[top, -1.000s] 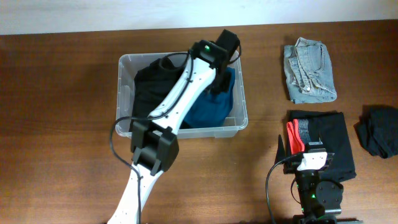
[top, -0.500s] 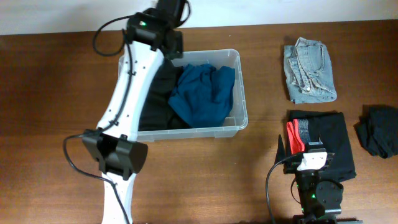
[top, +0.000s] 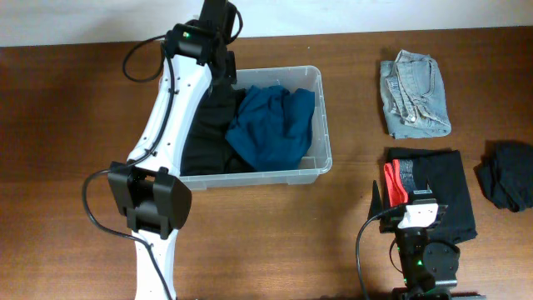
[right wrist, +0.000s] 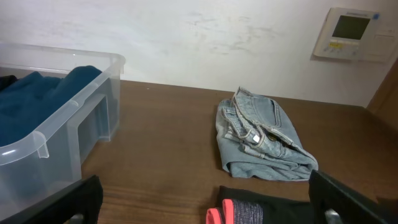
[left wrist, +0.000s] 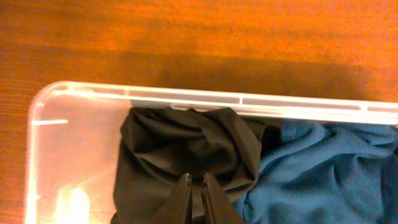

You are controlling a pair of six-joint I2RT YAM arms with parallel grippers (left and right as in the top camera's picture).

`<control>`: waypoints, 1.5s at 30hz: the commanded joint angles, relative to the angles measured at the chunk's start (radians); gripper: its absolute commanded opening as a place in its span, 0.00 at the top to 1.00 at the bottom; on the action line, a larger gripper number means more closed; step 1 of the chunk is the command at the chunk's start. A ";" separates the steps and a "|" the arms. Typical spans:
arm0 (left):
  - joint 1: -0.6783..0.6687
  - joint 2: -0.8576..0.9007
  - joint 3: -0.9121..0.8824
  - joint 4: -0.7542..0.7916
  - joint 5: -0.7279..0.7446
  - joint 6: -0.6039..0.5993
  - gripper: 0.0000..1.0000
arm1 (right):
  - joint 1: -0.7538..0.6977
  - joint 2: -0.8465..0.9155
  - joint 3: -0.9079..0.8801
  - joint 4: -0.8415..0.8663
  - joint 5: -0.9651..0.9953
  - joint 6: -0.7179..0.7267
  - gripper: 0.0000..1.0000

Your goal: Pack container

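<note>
The container (top: pixel 321 117) is a clear plastic bin at the table's middle left. Its back rim (left wrist: pixel 249 102) shows in the left wrist view and its near corner (right wrist: pixel 56 130) in the right wrist view. Inside lie a black garment (top: pixel 208 137) on the left and a teal garment (top: pixel 275 125) on the right. My left gripper (left wrist: pixel 196 186) hovers over the black garment (left wrist: pixel 186 140) near the bin's back left corner, shut with nothing between its fingers. My right gripper (right wrist: pixel 211 199) stands wide open and empty near the table's front right.
Folded light jeans (top: pixel 414 96) lie at the back right. A folded black garment (top: pixel 445 187) with a red and grey piece (top: pixel 398 182) sits under my right gripper. A crumpled dark garment (top: pixel 508 175) lies at the far right edge.
My left arm has swung from over the teal garment to the bin's back left corner. The teal garment now lies uncovered in the bin. The right arm has not moved.
</note>
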 commanded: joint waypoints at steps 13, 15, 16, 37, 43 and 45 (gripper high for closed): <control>0.018 0.009 -0.192 0.159 0.044 -0.003 0.92 | -0.006 -0.010 -0.005 -0.006 0.006 -0.003 0.02; 0.017 0.009 -0.216 0.179 0.045 -0.003 0.92 | -0.006 -0.010 -0.005 -0.006 0.006 -0.003 0.02; 0.017 0.009 -0.226 0.183 0.047 -0.003 0.92 | -0.006 -0.010 -0.005 -0.006 0.006 -0.003 0.02; 0.003 -0.002 -0.384 0.253 0.071 -0.002 0.92 | -0.006 -0.010 -0.005 -0.006 0.006 -0.003 0.02; 0.001 -0.084 -0.361 0.253 0.071 -0.002 0.90 | -0.006 -0.010 -0.005 -0.006 0.006 -0.003 0.02; 0.001 -0.130 -0.360 0.251 0.071 -0.002 0.86 | -0.006 -0.010 -0.005 -0.006 0.006 -0.003 0.02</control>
